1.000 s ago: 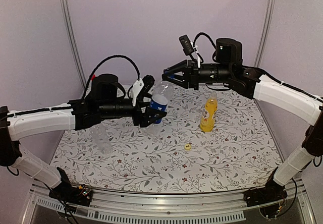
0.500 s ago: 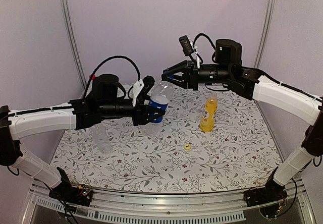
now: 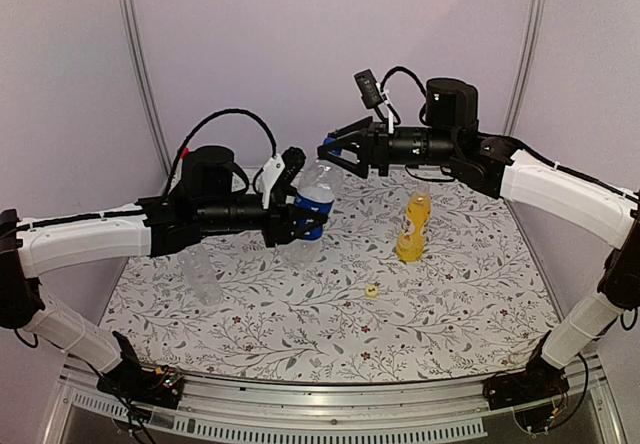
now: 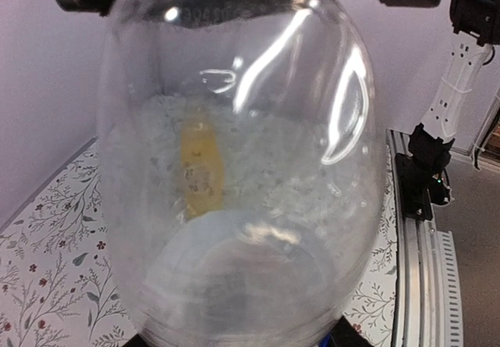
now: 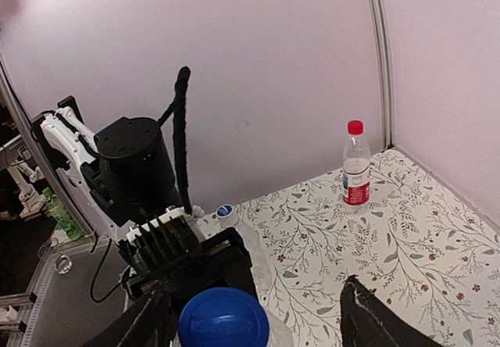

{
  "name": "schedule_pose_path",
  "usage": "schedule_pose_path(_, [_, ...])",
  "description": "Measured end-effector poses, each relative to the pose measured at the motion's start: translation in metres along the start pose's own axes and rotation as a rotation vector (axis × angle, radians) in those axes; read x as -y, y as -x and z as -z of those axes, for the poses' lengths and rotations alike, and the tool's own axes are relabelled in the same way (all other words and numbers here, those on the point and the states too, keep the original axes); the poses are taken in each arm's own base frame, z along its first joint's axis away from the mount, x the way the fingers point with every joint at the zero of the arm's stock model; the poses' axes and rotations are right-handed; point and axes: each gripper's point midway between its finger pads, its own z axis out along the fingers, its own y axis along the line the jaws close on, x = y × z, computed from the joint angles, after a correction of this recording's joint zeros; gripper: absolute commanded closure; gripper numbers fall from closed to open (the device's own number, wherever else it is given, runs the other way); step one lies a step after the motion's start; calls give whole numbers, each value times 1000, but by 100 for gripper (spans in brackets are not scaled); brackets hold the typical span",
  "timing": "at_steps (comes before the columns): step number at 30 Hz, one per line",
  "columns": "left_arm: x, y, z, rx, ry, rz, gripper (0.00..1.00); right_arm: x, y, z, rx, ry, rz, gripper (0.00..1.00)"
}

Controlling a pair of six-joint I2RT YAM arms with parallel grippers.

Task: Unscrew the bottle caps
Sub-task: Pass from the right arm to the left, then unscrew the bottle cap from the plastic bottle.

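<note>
L gripper [image 3: 300, 222] is clamped on the lower body of the blue-label bottle [image 3: 317, 197], holding it off the table [image 3: 300, 329] w/ the neck tilted up and toward the R arm. In the L wrist view the clear bottle wall fills the middle of the frame, but the cloth and table edge at the sides read sharp. R gripper [image 3: 333, 152] sits at the bottle's top end w/ jaws apart. The R wrist view shows the blue cap [image 5: 223, 317] between the two fingers [image 5: 375, 320], w/ a gap on each side, so no contact that I can see. Yellow bottle [image 3: 412, 226] stands upright on the floral cloth, R of centre and well apart from both grippers. A small yellow cap [image 3: 371, 290] lies on the cloth near it, on the near side, not touching. Plain clear bottle [image 3: 203, 276] stands under the L forearm, on the L side of the table. Red-white label bottle [image 5: 355, 167], red cap [image 5: 355, 126] on, stands upright near the back corner, seen in the R wrist view only.
</note>
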Motion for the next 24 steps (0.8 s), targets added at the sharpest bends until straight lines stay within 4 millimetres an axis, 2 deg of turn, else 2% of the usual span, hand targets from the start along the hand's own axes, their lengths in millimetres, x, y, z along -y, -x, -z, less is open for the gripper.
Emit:
schedule_pose_path(4, [-1, 0, 0, 0, 5, 2, 59, 3, 2, 0, 8, -17, -17, 11])
schedule_pose_path(8, [-2, 0, 0, 0, 11, 3, 58, 7, 4, 1, 17, -41, -26, 7])
schedule_pose_path(24, [-8, 0, 0, -2, 47, 7, 59, 24, 29, 14, 74, -198, -61, 4])
